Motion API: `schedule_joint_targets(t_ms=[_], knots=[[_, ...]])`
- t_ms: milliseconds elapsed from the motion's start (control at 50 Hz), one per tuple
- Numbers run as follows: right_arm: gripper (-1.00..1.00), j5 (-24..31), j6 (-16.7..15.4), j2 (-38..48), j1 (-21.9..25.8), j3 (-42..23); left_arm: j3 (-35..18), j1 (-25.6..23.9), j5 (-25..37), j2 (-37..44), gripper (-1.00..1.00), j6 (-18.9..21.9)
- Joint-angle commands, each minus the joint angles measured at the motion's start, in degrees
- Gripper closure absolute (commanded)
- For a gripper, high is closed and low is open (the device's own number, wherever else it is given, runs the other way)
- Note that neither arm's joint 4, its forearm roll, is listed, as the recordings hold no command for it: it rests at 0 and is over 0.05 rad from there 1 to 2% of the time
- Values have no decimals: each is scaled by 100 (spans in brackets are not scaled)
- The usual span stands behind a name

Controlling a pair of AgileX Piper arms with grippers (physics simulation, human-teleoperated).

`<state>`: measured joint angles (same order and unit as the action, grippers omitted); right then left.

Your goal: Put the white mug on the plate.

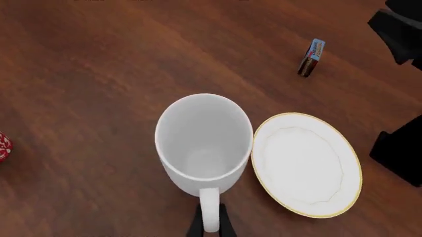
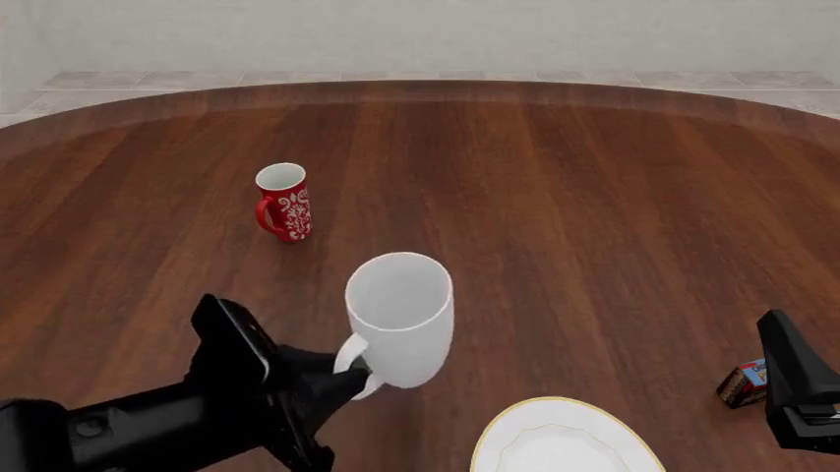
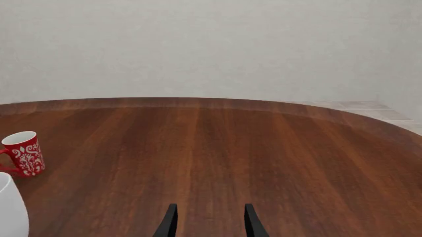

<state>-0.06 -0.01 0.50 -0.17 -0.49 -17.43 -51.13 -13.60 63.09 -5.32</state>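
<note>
White mug (image 2: 400, 320) upright, held by its handle in left gripper (image 2: 354, 377), just left of & slightly beyond plate (image 2: 568, 442) at near edge of worktop (image 2: 591, 216). Right gripper (image 3: 208, 222) w/ fingers apart, holding nothing. Red mug (image 2: 283, 202) far left

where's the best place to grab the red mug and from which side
Judging from the front view, the red mug stands upright, mouth open upward, with its loop handle facing the table's left side. Best bet is the handle, approached from the left with the fingers closing across the loop, much as the left gripper is shut on the white mug by its handle. The rim from above would be second choice.
</note>
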Motion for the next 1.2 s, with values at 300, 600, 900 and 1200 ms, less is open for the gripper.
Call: schedule_joint_targets(t_ms=[300,600,900,1200], knots=[[-100,-30,1,37,17,7,46,-445,89,-246,100,-78],[-100,-30,3,35,16,7,-116,-708,91,-69,100,-48],[-100,-30,3,35,18,7,-279,-965,11,225,100,-51],[-100,-30,2,35,18,7,-544,-1208,22,508,100,-1]])
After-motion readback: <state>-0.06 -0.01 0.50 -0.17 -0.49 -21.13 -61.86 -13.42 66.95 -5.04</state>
